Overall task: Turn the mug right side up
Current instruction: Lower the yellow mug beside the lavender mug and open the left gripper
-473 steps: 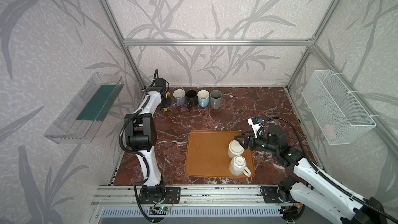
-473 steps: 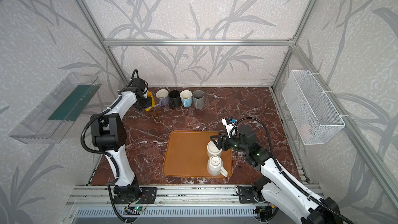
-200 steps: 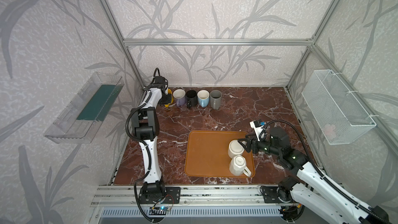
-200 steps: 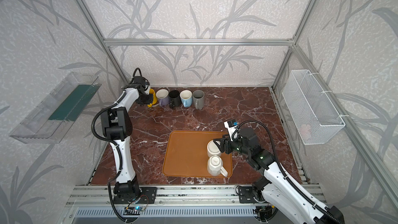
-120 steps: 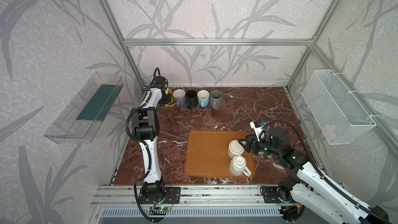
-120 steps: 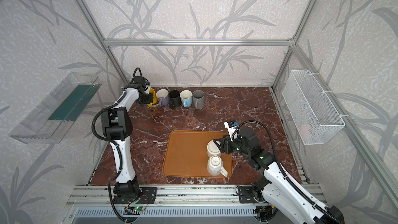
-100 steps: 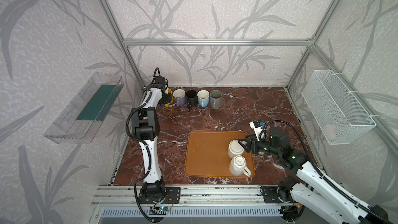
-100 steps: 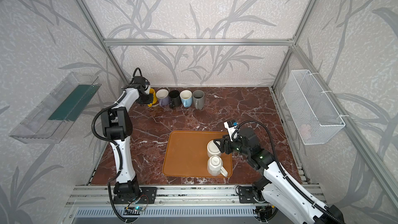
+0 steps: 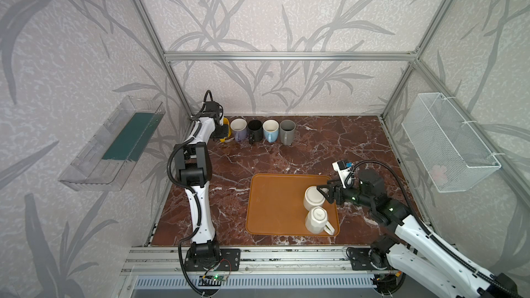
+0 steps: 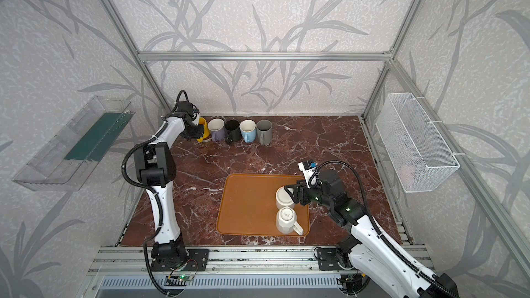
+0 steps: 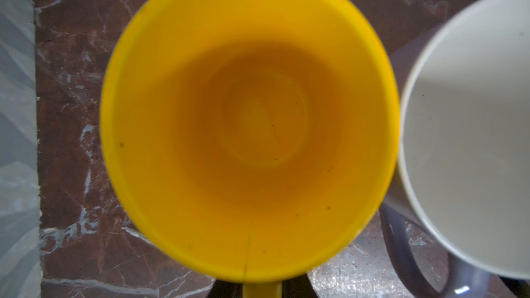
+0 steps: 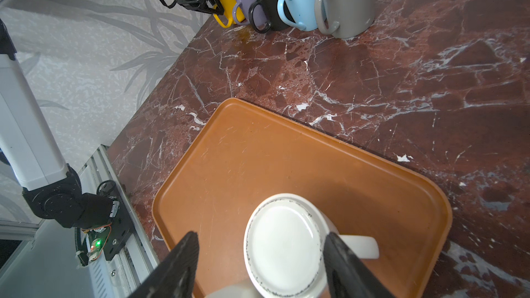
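Orange tray near centre; white mug upside down on its right part, base up. Right gripper wide, jaws either side of mug. Left gripper far left, pinching yellow mug handle.

right claw: over the tray, at the tray edge on its own arm's side.
inverted mug: on the tray, between the right claw's fingers; clear of one finger, handle behind the other.
second inverted mug: on the tray, just beside the first, off the claw's rail-side finger.
mug row: five along the back wall, well apart from the right claw, beyond the tray.
left claw: at the row's corner end.
end mug: handle between the left claw's fingers.
next mug: just beside the end mug, on its side away from the corner.
wire basket: on the side wall behind the right claw.
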